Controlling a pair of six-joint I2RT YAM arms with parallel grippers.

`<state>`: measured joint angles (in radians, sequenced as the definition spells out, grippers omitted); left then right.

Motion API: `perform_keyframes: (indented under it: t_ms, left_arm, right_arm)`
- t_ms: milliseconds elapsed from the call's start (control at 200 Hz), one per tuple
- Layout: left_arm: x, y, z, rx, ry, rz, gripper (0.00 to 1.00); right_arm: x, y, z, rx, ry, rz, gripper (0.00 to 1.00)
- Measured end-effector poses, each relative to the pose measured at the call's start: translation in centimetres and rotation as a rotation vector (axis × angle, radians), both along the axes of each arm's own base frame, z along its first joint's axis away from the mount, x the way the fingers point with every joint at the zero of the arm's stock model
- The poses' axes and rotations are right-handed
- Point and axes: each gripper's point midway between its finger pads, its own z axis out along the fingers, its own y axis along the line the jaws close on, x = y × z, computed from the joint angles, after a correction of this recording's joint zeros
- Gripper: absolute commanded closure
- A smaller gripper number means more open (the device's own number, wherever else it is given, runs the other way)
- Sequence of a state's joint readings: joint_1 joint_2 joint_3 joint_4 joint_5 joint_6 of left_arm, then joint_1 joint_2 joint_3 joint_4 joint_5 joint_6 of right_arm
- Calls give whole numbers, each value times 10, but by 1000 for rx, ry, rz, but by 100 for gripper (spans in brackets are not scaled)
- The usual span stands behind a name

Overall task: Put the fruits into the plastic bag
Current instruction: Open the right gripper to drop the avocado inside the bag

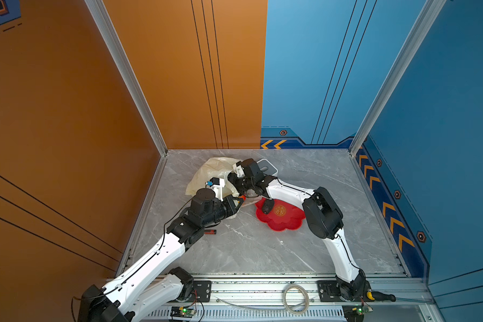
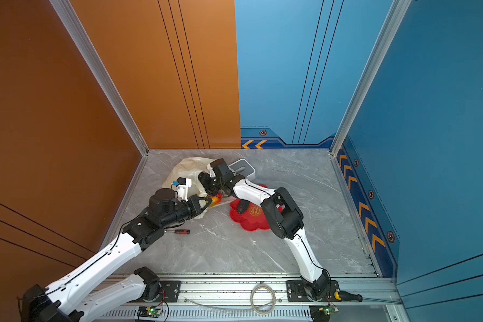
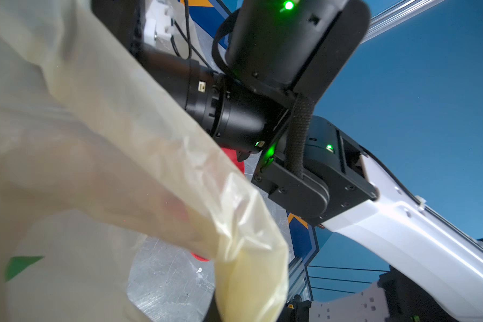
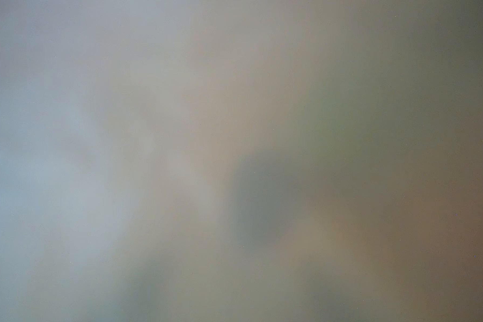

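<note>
At the left rear of the desk lies the plastic bag, crumpled. Its near edge is pinched in the left claw, whose jaws are pressed together on the film. Just right of it, the right claw reaches down at the bag's mouth. Its jaws are buried there, spread open, but I cannot tell whether they are holding anything. Further right, one dark fruit lies on the red dish, so the task looks mostly done with at least this one left. Orange beside the left claw may be fruit or print. The bag's contents are hidden, and the right wrist view is pure blur.
</note>
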<state>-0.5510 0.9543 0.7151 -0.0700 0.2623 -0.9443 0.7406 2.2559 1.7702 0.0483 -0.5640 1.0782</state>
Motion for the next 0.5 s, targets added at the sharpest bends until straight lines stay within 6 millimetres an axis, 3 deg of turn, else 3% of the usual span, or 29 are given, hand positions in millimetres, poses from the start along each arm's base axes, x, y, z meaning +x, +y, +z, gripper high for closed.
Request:
perform_keyframes:
  t_ms: [330, 501]
  left_arm:
    - [1, -1, -2, 3, 4, 0, 100]
    - [1, -1, -2, 4, 5, 0, 100]
  right_arm:
    - [-3, -2, 3, -10, -10, 13, 15]
    - [-15, -15, 24, -56, -45, 35, 16]
